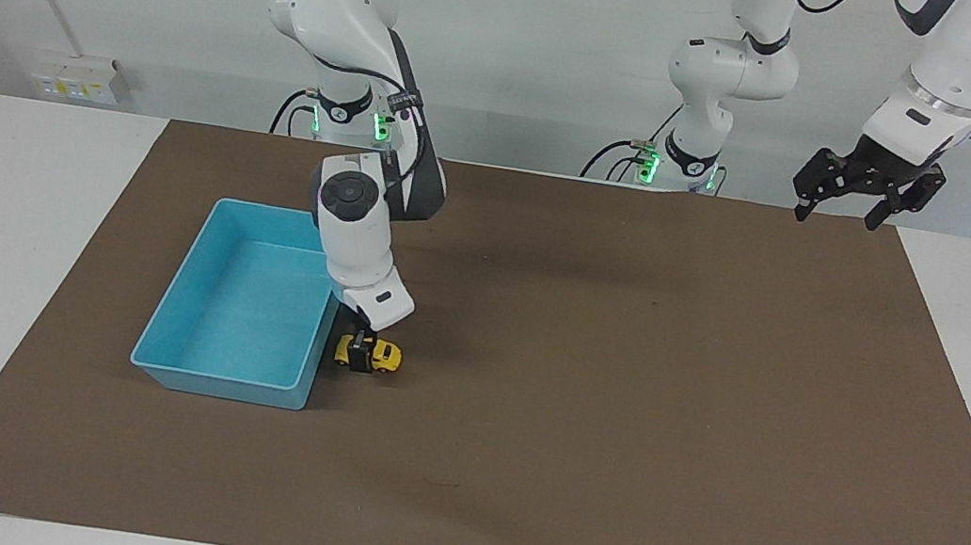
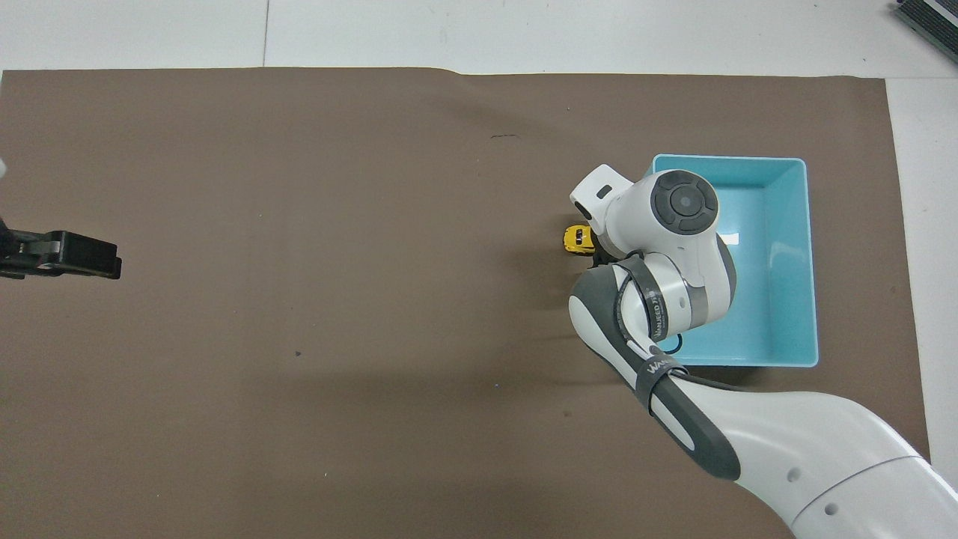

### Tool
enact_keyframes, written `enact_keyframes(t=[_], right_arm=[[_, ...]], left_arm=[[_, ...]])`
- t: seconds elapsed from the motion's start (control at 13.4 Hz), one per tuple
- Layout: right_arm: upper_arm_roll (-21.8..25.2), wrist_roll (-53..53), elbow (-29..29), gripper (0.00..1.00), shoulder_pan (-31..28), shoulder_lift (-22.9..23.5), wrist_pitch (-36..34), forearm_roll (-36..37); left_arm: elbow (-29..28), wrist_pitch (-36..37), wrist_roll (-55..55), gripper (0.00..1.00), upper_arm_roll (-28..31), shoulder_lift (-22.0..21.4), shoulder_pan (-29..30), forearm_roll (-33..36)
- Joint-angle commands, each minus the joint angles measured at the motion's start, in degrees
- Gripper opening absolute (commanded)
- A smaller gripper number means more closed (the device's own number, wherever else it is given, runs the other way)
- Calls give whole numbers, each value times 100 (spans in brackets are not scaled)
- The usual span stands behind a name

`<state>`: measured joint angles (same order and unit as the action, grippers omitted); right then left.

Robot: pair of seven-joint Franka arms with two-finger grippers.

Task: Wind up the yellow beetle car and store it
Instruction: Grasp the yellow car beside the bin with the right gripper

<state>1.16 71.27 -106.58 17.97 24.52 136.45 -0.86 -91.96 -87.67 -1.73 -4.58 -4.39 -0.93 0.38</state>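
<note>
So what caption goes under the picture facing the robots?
Right gripper down over the yellow car beside the blue bin; left gripper waits, open.

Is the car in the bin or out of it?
Out. The car sits on the mat beside the bin, with the right gripper down at it.

Small yellow beetle car (image 1: 379, 355) upright beside blue bin (image 1: 184, 320)
</note>
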Motion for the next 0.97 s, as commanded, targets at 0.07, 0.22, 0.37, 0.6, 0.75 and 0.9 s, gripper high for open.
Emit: enact_keyframes(t=[0.07,0.22,0.37,0.6,0.75,0.9], right_arm=[[-28,151,-82,79,-48,-18,163,-55],[-28,151,-91,53,-48,-18,181,-55],[-28,160,-83,33,-13,-18,189,-29],[-28,151,-56,8,31,-18,181,-11],[-28,168,31,8,31,-9,120,7],[-28,116,172,7,57,-26,-21,-2]], left_arm=[[2,-5,51,100,-43,-54,75,-317],[319,205,41,100,-61,17,250,-530],[302,311,77,100,-87,0,313,-530],[152,294,68,100,-43,-54,277,-530],[152,320,85,100,-35,-54,277,-495],[100,329,85,100,-35,-45,251,-478]])
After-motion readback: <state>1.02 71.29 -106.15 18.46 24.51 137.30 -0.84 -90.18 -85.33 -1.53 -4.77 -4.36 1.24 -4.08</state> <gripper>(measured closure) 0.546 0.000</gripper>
